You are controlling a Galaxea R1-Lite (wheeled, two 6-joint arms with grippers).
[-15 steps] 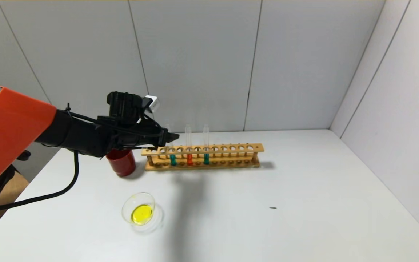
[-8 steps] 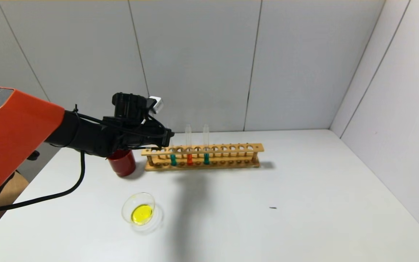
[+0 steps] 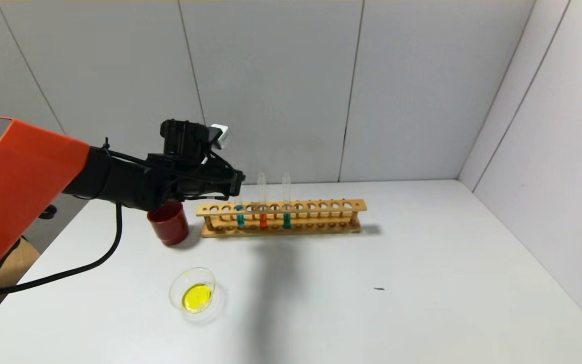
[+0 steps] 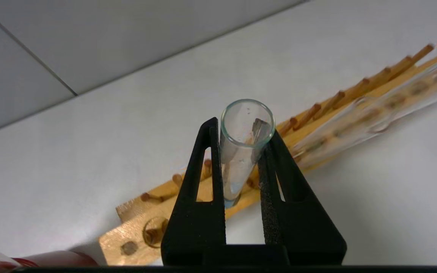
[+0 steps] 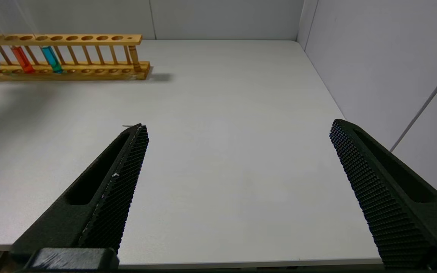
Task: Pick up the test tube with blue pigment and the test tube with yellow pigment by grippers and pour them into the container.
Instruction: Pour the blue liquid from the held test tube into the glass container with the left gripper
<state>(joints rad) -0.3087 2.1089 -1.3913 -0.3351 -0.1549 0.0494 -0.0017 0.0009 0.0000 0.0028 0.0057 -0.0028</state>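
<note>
My left tool [image 4: 241,151], clamped on the blue-pigment test tube [image 4: 243,149] in the wooden rack [image 3: 281,217]; a tilted lift could snag it. Right tool [image 5: 237,189] gapes empty.

No legible text, labels, brands, numbers or signs on anything in view.
</note>
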